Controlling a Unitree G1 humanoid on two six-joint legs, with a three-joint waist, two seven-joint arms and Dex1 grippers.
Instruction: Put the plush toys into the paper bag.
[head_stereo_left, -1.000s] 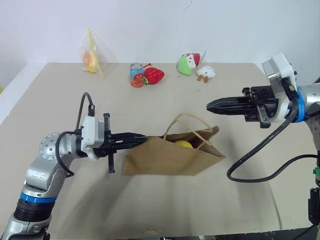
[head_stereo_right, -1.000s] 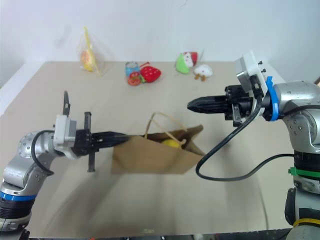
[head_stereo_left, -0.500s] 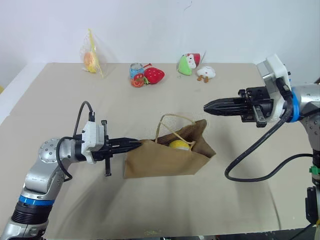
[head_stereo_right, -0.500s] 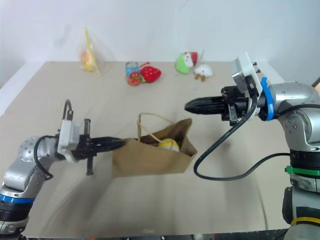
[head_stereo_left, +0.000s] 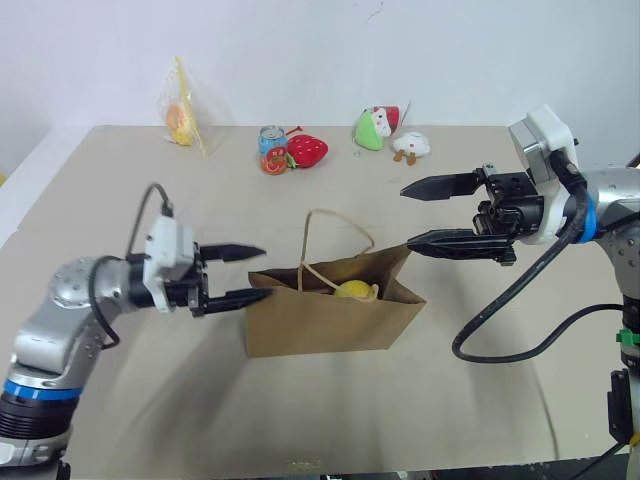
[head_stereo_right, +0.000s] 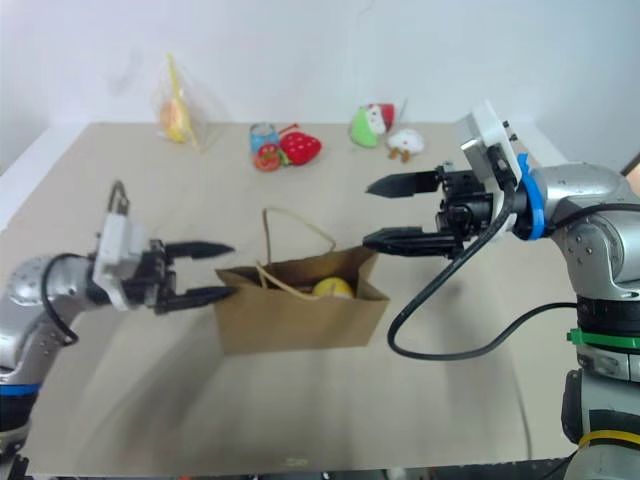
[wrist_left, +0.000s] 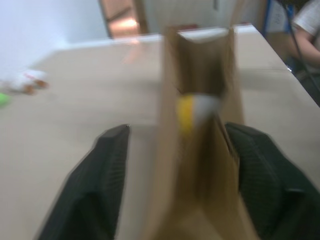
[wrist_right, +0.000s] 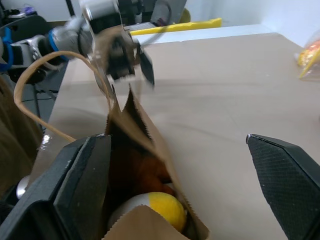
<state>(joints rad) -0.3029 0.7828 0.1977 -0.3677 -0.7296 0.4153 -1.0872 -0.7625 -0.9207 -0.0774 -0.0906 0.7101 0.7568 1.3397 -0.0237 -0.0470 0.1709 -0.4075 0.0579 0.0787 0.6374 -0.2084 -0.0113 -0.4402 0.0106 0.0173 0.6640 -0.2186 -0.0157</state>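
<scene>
Fingers of your left gripper (head_stereo_left: 243, 273) and right gripper (head_stereo_left: 428, 214): spread wide, empty, flanking paper bag (head_stereo_left: 333, 318) mid-worktop (head_stereo_left: 120, 190); yellow plush (wrist_right: 159, 207) and brown plush (wrist_right: 142, 172) inside; strawberry plush (head_stereo_left: 307, 150), can (head_stereo_left: 272, 149), yellow plastic bag (head_stereo_left: 185, 110) along far edge

Several plush toys (wrist_right: 150, 202), one paper bag (head_stereo_left: 335, 320).
</scene>
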